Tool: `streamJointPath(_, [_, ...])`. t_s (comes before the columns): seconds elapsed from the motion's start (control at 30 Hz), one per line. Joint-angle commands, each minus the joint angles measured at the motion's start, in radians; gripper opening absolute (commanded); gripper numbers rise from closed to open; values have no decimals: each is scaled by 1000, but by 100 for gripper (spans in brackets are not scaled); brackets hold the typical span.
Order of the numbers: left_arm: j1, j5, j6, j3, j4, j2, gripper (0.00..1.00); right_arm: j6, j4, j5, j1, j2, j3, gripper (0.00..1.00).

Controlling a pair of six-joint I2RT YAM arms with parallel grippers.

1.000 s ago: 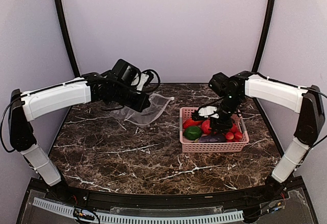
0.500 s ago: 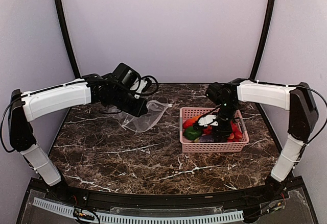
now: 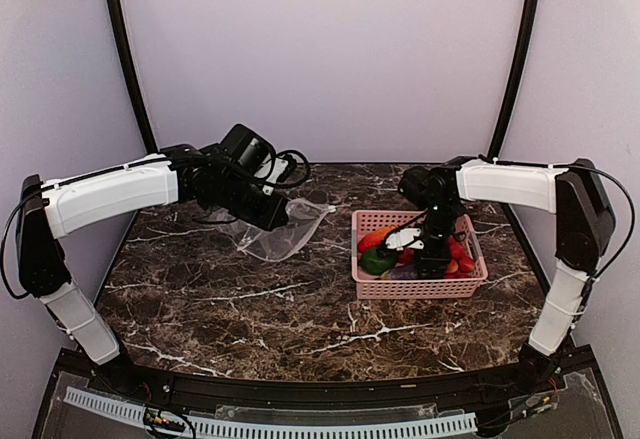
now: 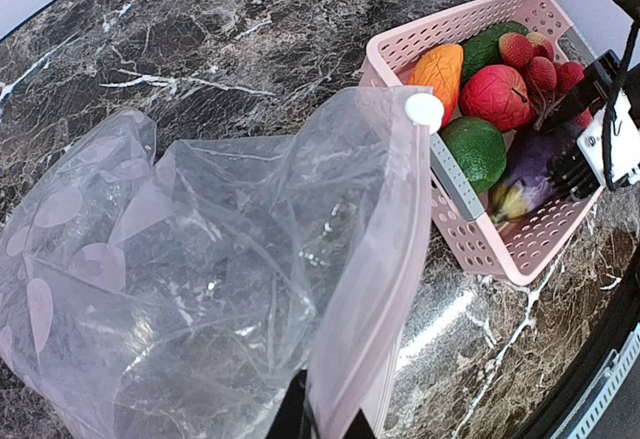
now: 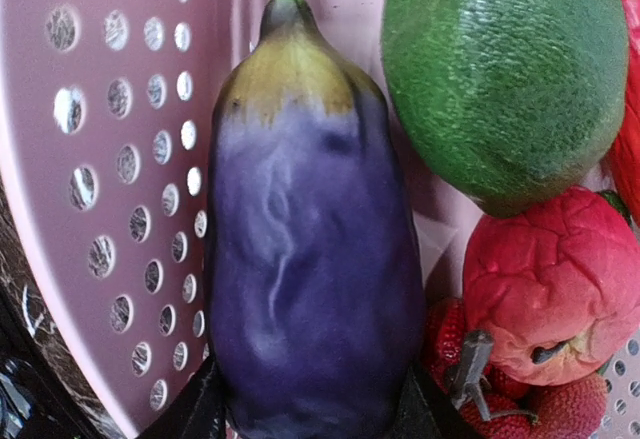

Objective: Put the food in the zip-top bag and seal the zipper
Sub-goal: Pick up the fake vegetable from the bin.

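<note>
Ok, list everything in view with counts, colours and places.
zip-top bag: one, clear with pale spots, left of the basket, mouth held up
zipper: one, pinkish-white with white slider, along the bag's mouth
basket: one, pink, right side of the table
eggplant: one, purple, basket's near side
round fruit: one, green, beside the eggplant
wrinkled fruit: one, red, basket's middle
long piece: one, orange-red, basket's left end
dark piece: one, dark green, beside the orange-red one
berries: several, red, basket's right part
left gripper: one, black, shut on the bag's zipper edge
right gripper: one, black, jaws apart astride the eggplant
</note>
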Motion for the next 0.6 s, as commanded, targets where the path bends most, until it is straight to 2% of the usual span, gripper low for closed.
streamJointPath(0.0, [-6, 5, 0, 23, -47, -21, 6, 18, -8, -10, -6, 28, 25, 40])
streamJointPath(0.23, [-6, -4, -36, 30, -21, -39, 6, 21, -86, -134, -16, -113, 173, 35])
streamJointPath(0.57, [-6, -7, -148, 38, 64, -50, 4, 58, -73, -401, -23, -181, 245, 33])
